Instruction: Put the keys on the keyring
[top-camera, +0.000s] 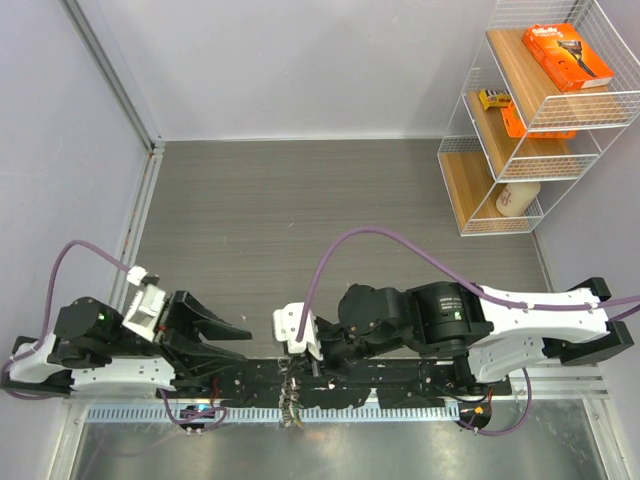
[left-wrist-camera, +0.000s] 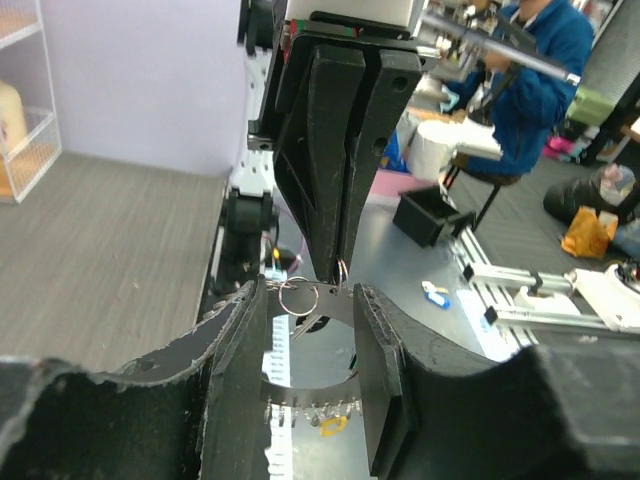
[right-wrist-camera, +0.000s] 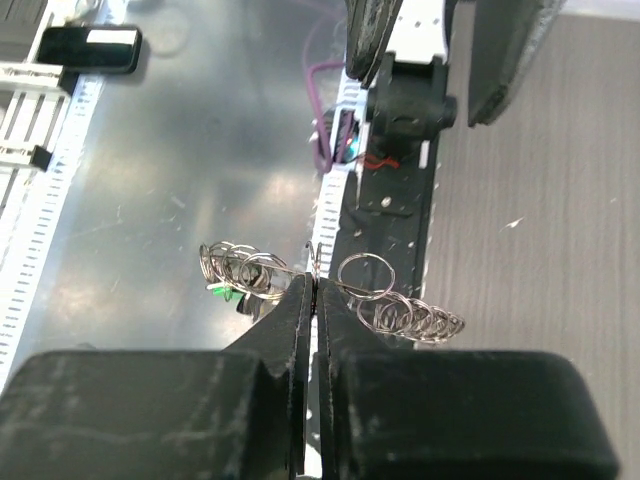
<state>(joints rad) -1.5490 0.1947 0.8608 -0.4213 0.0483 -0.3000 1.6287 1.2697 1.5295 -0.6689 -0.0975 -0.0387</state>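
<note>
My right gripper (top-camera: 293, 378) is shut on the keyring (right-wrist-camera: 314, 266), a thin silver wire ring held edge-on at its fingertips (right-wrist-camera: 303, 300). Small silver loops bunch on it at the left (right-wrist-camera: 240, 268) and right (right-wrist-camera: 405, 312), with a bright green tag (right-wrist-camera: 222, 291) at the left. In the top view the keyring (top-camera: 292, 407) hangs over the near metal edge. My left gripper (top-camera: 222, 335) is open and empty. In its wrist view its open gripper (left-wrist-camera: 310, 330) sits just under the right gripper, and small keys (left-wrist-camera: 318, 414) dangle below. No separate black-headed key shows.
A wire shelf (top-camera: 530, 120) with orange boxes and a pale bottle stands at the back right. A slotted rail (top-camera: 130, 412) and a metal sheet (right-wrist-camera: 150, 180) run along the near edge. Purple cables (top-camera: 380, 235) loop over the grey table (top-camera: 300, 220).
</note>
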